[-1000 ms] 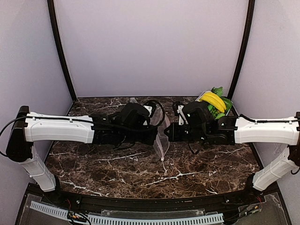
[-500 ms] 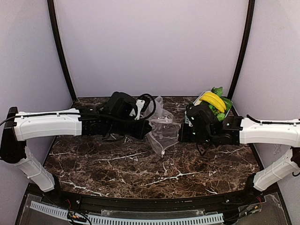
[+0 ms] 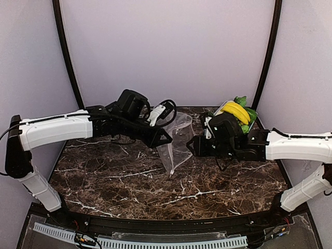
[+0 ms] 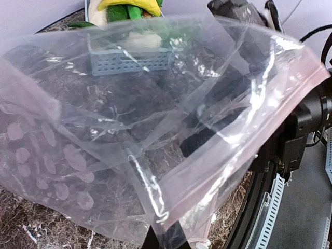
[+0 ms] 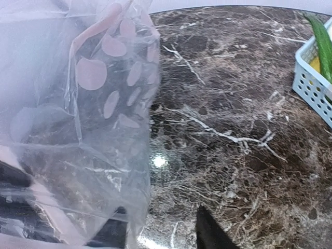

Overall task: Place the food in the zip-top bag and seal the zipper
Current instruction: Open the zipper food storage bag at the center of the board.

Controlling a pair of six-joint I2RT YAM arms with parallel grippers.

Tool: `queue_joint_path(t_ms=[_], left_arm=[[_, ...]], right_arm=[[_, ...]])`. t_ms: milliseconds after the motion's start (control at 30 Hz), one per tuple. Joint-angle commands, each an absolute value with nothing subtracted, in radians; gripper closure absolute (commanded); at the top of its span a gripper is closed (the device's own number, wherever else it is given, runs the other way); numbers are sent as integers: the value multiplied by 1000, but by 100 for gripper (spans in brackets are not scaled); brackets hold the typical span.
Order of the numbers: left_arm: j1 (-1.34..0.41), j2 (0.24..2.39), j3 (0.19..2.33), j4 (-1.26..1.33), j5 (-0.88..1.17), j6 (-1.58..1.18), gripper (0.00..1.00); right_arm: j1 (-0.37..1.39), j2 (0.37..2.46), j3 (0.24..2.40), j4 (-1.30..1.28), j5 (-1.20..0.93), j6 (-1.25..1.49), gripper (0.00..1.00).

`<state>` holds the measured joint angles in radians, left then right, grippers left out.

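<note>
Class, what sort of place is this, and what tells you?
Probably a robot test booth: plain walls enclose a marble-patterned table, a left arm and right arm stand at its edge, and toy bananas lie in a basket.

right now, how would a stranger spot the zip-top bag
On the dark marble table, look between the two arms. The zip-top bag hangs there from the left gripper: clear film with pale oval spots and a pink strip, unlike the rigid blue basket at back right.

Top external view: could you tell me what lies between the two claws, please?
Only the zip-top bag sits in that gap, as the top view shows.
</note>
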<state>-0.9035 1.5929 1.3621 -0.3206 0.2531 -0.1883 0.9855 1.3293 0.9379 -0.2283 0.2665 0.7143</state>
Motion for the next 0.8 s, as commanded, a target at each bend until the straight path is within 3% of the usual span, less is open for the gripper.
queue_joint_path(t_ms=[0, 133, 267, 767], left_arm=[[-886, 1556, 1276, -273, 349, -137, 99], [-885, 1546, 1273, -266, 380, -139, 99], [-885, 1546, 1264, -262, 400, -154, 99], [-886, 1545, 1259, -242, 484, -171, 99]], right_arm=[[1037, 1317, 924, -81, 220, 623, 46], [1042, 1346, 946, -94, 281, 635, 32], [1042, 1375, 982, -97, 316, 648, 26], [1048, 1530, 1090, -110, 516, 666, 15]])
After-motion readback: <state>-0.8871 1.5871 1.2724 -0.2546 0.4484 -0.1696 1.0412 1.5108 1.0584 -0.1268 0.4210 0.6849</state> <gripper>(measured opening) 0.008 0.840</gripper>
